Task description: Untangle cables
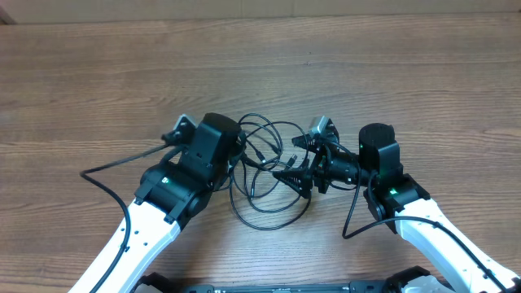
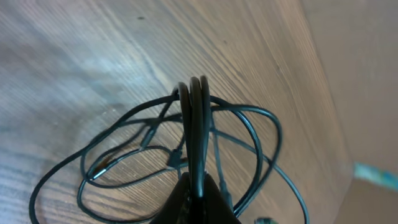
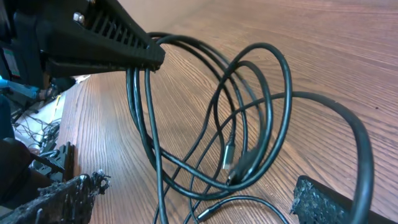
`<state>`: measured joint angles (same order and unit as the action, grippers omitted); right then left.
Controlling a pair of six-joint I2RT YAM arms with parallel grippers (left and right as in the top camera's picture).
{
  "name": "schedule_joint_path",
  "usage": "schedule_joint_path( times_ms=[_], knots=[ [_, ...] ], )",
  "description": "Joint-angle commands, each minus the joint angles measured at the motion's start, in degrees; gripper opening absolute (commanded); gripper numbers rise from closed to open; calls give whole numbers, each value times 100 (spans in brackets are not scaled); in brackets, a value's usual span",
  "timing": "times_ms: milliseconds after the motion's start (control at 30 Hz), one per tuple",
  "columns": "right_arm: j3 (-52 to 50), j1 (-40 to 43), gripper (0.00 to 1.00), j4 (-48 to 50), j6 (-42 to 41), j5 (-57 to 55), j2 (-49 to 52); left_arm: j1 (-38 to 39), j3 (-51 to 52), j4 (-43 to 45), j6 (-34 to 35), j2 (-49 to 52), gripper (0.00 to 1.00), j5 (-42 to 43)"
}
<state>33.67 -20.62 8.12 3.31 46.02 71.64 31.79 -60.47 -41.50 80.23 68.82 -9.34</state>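
The cables (image 1: pixel 262 175) are thin black cords hanging in a tangle of loops above the wooden table (image 1: pixel 260 65) between my two arms. My left gripper (image 1: pixel 241 153) is shut on a few strands at the left side of the tangle; in the left wrist view those strands (image 2: pixel 196 118) rise as a tight arch from its closed jaws (image 2: pixel 198 190). My right gripper (image 1: pixel 300 158) stands open at the right side, its fingers (image 3: pixel 314 202) wide apart with loops (image 3: pixel 249 124) and a small plug (image 3: pixel 229 163) hanging ahead of them. Nothing is gripped by the right.
A thicker black arm cable (image 1: pixel 114 165) runs off to the left of my left arm, another (image 1: pixel 354 213) loops beside my right arm. The table's edge (image 2: pixel 323 106) shows in the left wrist view.
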Motion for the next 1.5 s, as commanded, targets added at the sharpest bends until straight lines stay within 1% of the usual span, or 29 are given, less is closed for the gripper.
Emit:
schedule_joint_path(
  times_ms=[0,167,367,500,733,967,1167,1233,1367,1467],
  knots=[
    [52,7,100,35,17,-15,-13,-26,-50,173,-802,28,4,306],
    [52,7,100,35,17,-59,-13,-26,-50,459,-1534,28,4,634],
    [52,7,100,33,15,-105,-13,-24,-50,874,-2844,28,4,1320],
    [52,7,100,33,15,-105,-13,-24,-50,1040,-3482,28,4,1696],
    [52,7,100,35,15,-105,-13,31,-50,1106,-3917,28,4,1845],
    [52,7,100,28,4,-164,-13,402,-50,1456,-4520,28,4,1840],
    [52,7,100,28,-2,-164,-13,612,-50,1663,-4756,28,4,1836],
    [52,7,94,26,-2,-164,-13,612,-50,1672,-4774,28,4,1838],
    [52,7,94,7,-2,-164,-13,612,-50,1681,-4885,28,4,1963],
    [52,7,94,11,0,-166,-13,614,-50,1779,-5241,28,4,2288]
  ],
)
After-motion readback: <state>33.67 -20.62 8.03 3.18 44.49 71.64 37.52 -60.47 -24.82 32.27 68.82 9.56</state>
